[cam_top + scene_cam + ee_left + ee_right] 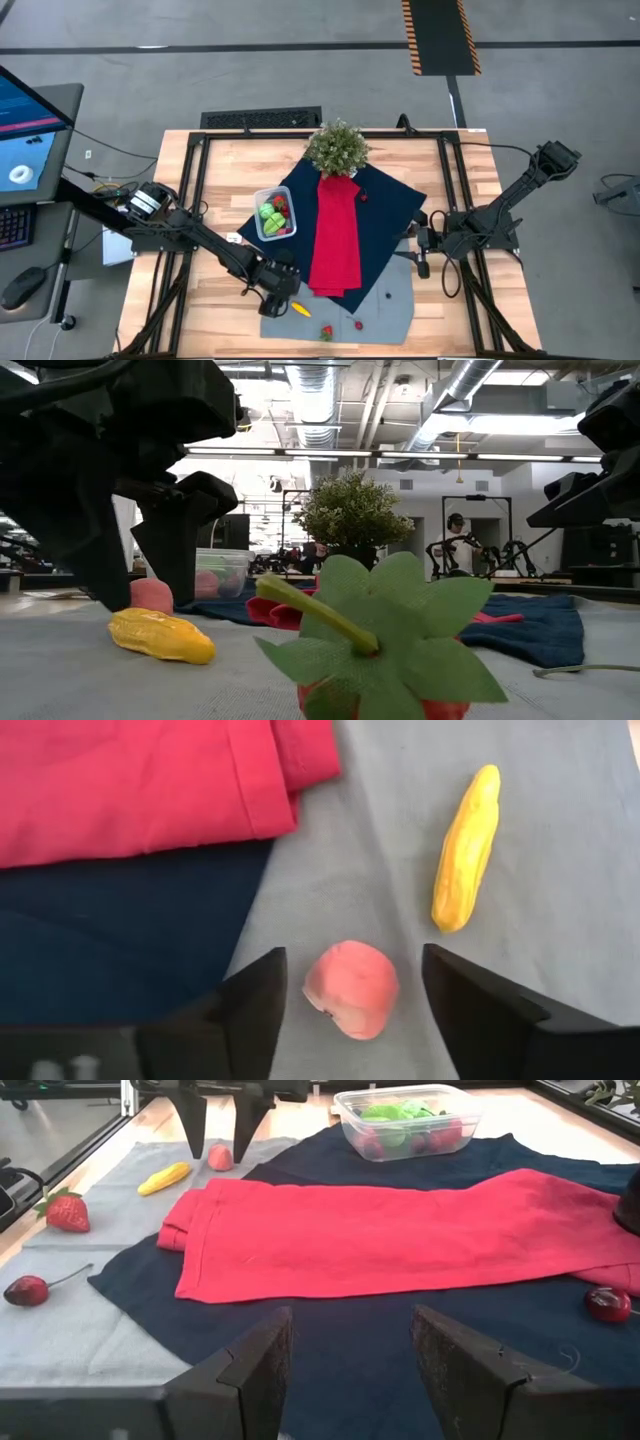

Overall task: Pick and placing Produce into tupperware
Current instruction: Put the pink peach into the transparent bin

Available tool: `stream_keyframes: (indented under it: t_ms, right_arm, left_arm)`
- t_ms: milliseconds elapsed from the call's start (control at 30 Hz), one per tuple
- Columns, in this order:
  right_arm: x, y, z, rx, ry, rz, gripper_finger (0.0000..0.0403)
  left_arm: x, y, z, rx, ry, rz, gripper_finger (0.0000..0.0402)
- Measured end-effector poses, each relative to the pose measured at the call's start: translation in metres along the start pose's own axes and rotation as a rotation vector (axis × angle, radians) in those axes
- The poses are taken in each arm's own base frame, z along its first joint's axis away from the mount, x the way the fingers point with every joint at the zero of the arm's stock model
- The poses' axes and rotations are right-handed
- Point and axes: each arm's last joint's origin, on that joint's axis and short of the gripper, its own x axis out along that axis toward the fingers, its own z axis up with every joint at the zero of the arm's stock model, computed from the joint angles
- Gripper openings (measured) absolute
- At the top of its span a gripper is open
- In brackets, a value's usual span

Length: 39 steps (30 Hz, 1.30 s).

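A wooden table (220, 170) carries a dark blue cloth (392, 215) at its middle, with a red cloth strip (335, 240) laid lengthwise over it. A grey cloth (390, 305) spreads toward the table's front edge. A bushy green potted plant (337, 147) stands near the back edge. A monitor (25, 135) sits beyond the table's left edge.

Even, bright overhead light falls on the desk (230, 160), with soft shadows only. In the low view, ceiling strip lights (300, 455) glare white, the near strawberry (375, 635) looms blurred, and the left pincer (150, 550) shows as dark silhouette.
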Motion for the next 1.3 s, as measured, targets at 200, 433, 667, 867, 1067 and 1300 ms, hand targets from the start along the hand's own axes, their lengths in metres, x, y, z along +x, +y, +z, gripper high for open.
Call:
stream_keyframes:
  t_ms: [200, 433, 667, 867, 1067, 1300]
  right_arm:
    - [0.0, 0.0, 0.0, 0.0, 0.0, 0.0, 0.0225]
    - [0.0, 0.0, 0.0, 0.0, 0.0, 0.0, 0.0225]
    - [0.0, 0.0, 0.0, 0.0, 0.0, 0.0, 0.0225]
    - [0.0, 0.0, 0.0, 0.0, 0.0, 0.0, 0.0225]
    - [0.0, 0.0, 0.0, 0.0, 0.0, 0.0, 0.0225]
    - [0.0, 0.0, 0.0, 0.0, 0.0, 0.0, 0.0225]
  left_arm:
    - [0.0, 0.0, 0.001, -0.028, -0.007, 0.008, 0.0165]
    - [0.0, 0.0, 0.001, -0.064, -0.009, 0.014, 0.0111]
    - [0.0, 0.001, 0.001, -0.104, -0.011, 0.022, 0.0068]
    - [0.0, 0.001, 0.001, -0.141, -0.012, 0.023, 0.0058]
    - [0.0, 0.002, 0.001, -0.162, -0.025, 0.05, 0.0057]
    - [-0.011, 0.003, 0.006, -0.198, -0.069, 0.085, 0.0057]
